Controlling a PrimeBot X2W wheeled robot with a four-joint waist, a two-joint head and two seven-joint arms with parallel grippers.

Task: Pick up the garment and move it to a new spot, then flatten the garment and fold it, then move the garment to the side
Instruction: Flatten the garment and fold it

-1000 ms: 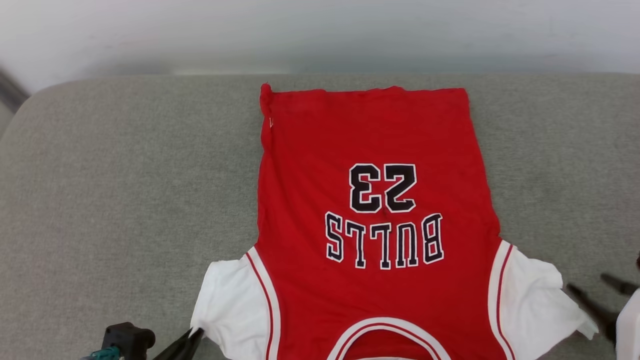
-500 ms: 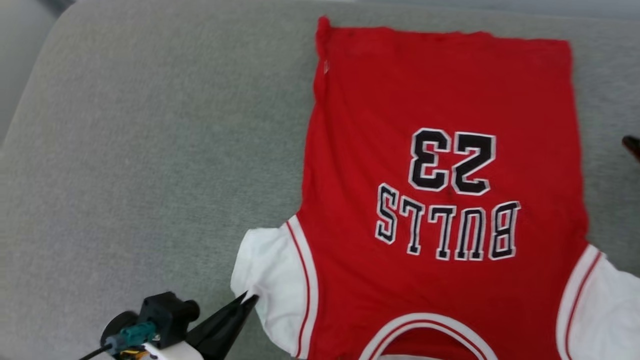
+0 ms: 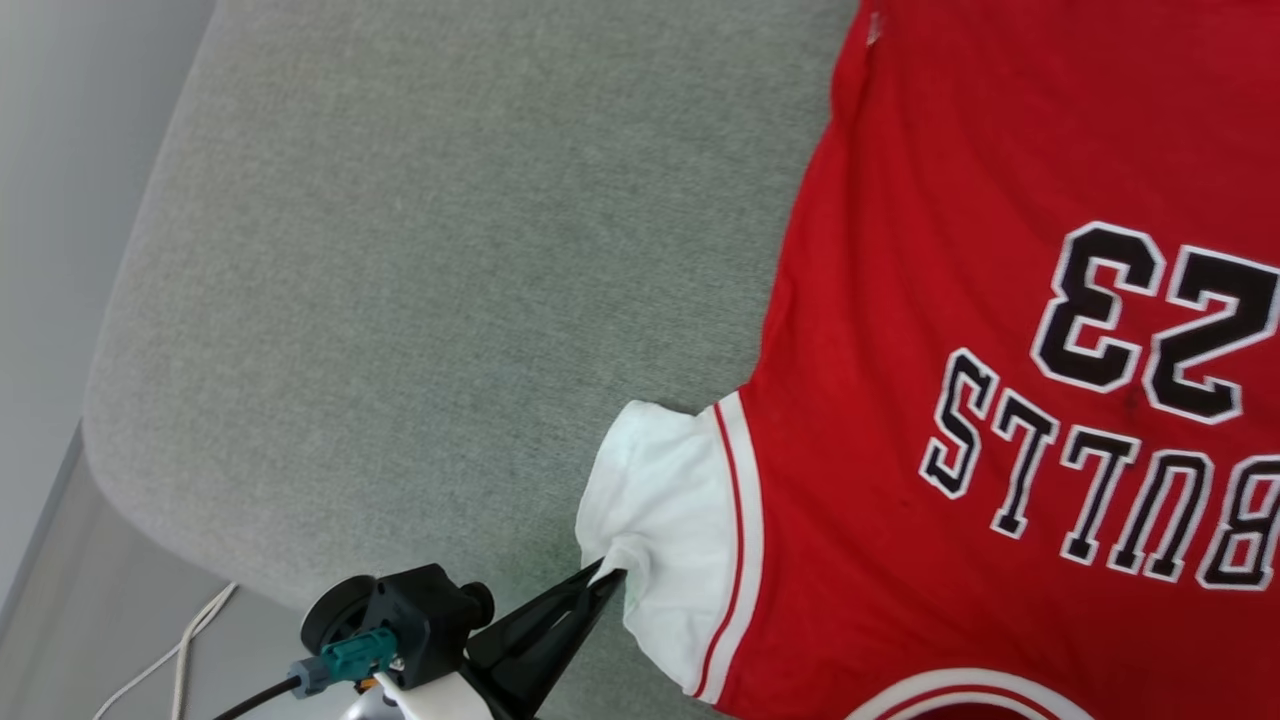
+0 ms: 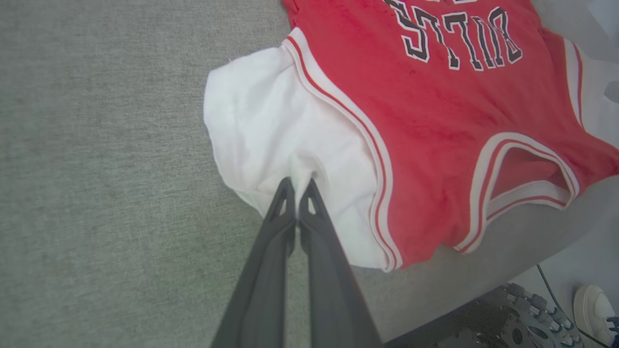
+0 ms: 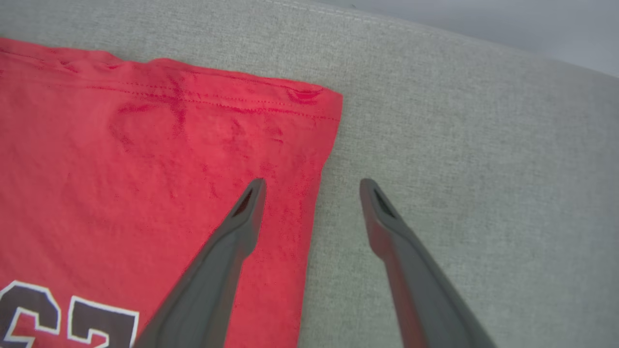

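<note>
The red garment [image 3: 950, 300] lies flat, print side up, on a grey cushioned surface [image 3: 450, 250], with its neck towards me and "BULLS 23" reading upside down. My left gripper [image 3: 608, 578] is shut on the edge of the garment's white left sleeve [image 3: 660, 500], pinching a small fold; the left wrist view shows the gripper [image 4: 297, 186] closed on the sleeve [image 4: 271, 125]. In the right wrist view my right gripper [image 5: 312, 186] is open and straddles the side edge of the garment [image 5: 145, 159] near its hem corner [image 5: 329, 99].
The cushion's front edge [image 3: 160, 470] drops to a pale floor where white cables [image 3: 190, 640] lie. In the left wrist view a toothed wheel of the base [image 4: 527, 319] and a white shoe [image 4: 595, 304] are below the cushion's edge.
The head camera has swung left and down, so the garment now sits at the right. My left gripper has stayed closed on the white sleeve's edge. The right gripper has left the head view.
</note>
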